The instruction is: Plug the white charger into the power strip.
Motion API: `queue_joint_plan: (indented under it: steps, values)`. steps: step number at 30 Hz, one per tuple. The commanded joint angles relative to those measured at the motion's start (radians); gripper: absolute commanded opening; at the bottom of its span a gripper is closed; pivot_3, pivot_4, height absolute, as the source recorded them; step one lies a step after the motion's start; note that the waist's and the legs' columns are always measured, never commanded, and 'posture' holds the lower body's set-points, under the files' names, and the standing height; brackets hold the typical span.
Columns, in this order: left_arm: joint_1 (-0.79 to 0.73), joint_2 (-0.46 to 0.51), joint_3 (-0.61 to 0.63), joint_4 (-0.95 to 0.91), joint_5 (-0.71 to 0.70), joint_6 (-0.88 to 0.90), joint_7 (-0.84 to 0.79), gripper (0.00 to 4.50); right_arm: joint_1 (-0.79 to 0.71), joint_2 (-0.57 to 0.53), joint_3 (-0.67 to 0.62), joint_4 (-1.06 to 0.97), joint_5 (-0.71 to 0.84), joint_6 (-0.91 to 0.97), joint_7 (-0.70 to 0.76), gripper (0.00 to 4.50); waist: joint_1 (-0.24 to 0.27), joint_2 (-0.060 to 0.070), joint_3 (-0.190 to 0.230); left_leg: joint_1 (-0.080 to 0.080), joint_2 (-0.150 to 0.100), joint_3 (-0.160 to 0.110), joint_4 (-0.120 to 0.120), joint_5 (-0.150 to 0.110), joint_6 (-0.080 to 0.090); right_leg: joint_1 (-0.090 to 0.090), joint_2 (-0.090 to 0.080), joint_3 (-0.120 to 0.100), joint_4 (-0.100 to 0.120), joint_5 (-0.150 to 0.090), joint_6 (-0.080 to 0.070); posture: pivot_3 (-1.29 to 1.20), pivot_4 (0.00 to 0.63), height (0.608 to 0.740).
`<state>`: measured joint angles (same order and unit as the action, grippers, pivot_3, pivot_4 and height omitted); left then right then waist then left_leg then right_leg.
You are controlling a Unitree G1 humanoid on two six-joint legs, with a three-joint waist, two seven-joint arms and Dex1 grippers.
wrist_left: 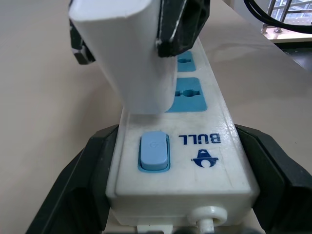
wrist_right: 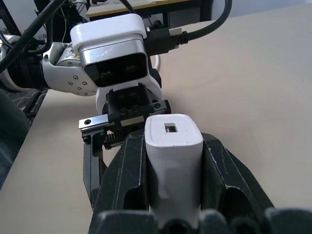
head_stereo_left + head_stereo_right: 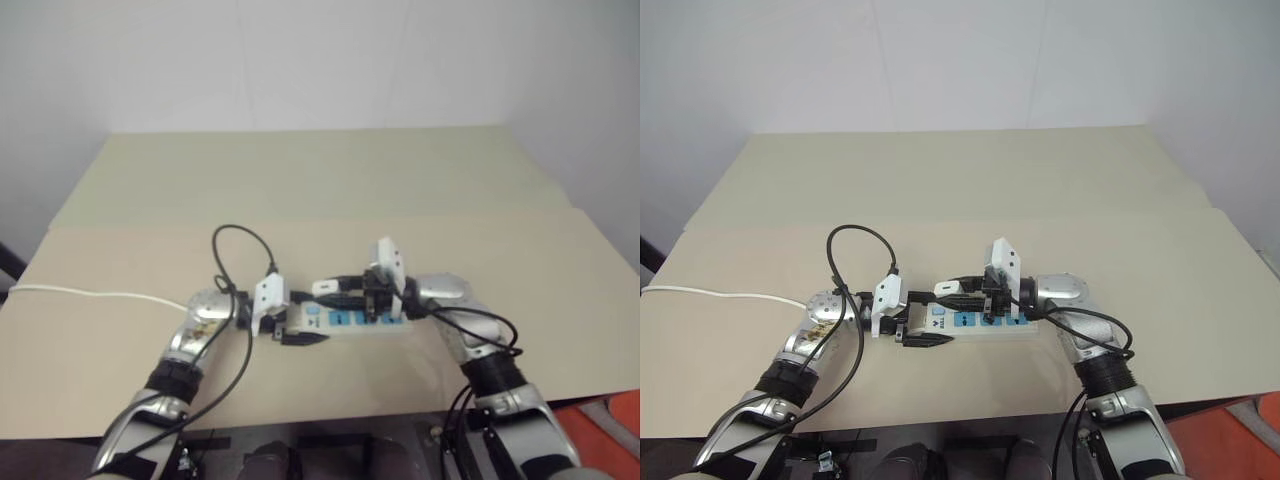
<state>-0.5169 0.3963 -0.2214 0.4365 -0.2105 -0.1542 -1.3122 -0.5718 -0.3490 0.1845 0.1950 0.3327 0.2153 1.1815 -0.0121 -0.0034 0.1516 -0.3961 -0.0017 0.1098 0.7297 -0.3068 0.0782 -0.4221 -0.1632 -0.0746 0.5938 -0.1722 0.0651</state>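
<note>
Head views show the left gripper (image 3: 923, 330) clamping the power strip (image 3: 975, 321) on the table (image 3: 940, 200), the right gripper (image 3: 330, 291) carrying the white charger (image 3: 324, 288) above it; left wrist view shows the charger over the socket nearest the switch (image 1: 154, 151); right wrist view shows fingers (image 2: 134, 170) pinching it, so insertion likely needs prongs aligned, then pressing down.

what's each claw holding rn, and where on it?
Left claw: power strip, clamped across its sides at the switch end. Right claw: white charger, gripped on its two side faces.

White charger (image 1: 131, 58) above power strip (image 1: 204, 146)
</note>
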Motion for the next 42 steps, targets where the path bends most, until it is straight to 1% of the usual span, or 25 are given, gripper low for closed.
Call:
queue_joint_plan:
  steps: [1,9,19,36,42]
  values:
    - [0.014,0.007,-0.022,0.006,0.024,0.000,-0.013,3.28,-0.015,0.000,-0.003,0.039,-0.013,-0.044,0.016,1.09,-0.001,0.000,0.000,0.000,0.000,0.000,0.000,0.000,0.000,0.000,0.000,0.000,0.000,0.000,0.000,0.00,0.150,0.740]
    - [0.017,0.018,-0.017,0.002,0.028,-0.002,-0.014,3.28,-0.006,-0.036,0.000,0.066,-0.015,-0.059,0.065,1.09,-0.001,0.000,0.000,0.001,0.000,0.000,0.000,0.000,0.000,0.000,0.000,0.000,0.000,0.000,0.000,0.00,0.150,0.740]
    - [0.016,0.027,-0.015,-0.002,0.029,-0.002,-0.017,3.28,0.001,-0.048,0.002,0.125,-0.040,-0.119,0.077,1.09,-0.001,0.000,0.000,0.001,0.000,0.000,0.000,0.000,0.000,0.000,0.000,0.000,0.000,0.000,0.000,0.00,0.150,0.740]
    - [0.030,0.050,-0.007,-0.020,0.022,0.005,-0.008,3.28,-0.009,-0.146,-0.049,0.252,-0.039,-0.172,0.128,1.09,0.003,0.000,0.000,0.001,0.000,0.000,0.000,0.000,0.000,0.000,-0.001,0.000,0.000,0.000,0.000,0.00,0.150,0.740]
    - [0.036,0.058,-0.006,-0.032,0.020,0.013,0.007,3.28,-0.007,-0.168,-0.069,0.273,-0.030,-0.179,0.124,1.09,0.005,0.000,0.000,0.001,0.000,0.000,0.000,0.000,0.000,0.001,-0.001,0.000,0.000,0.000,0.000,0.00,0.150,0.740]
